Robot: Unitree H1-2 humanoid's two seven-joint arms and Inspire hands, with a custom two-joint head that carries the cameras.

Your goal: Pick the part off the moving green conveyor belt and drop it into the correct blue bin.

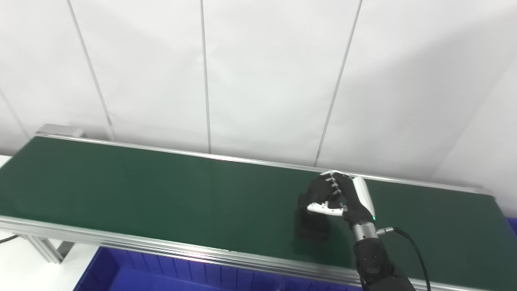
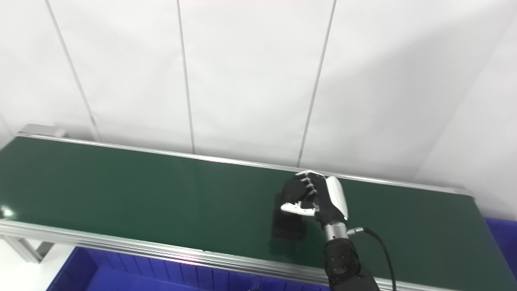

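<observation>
Right hand (image 1: pixel 341 198) is resting over a part (image 1: pixel 311 226) on the conveyor belt (image 1: pixel 161 190), a bin (image 1: pixel 133 270) sitting just before it.

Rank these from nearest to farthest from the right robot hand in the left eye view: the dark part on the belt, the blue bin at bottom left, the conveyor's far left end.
1. The dark part, directly under the right robot hand, fingers curled over it.
2. The blue bin, below the belt's near rail, to the left.
3. The conveyor's far left end, top left corner.
</observation>
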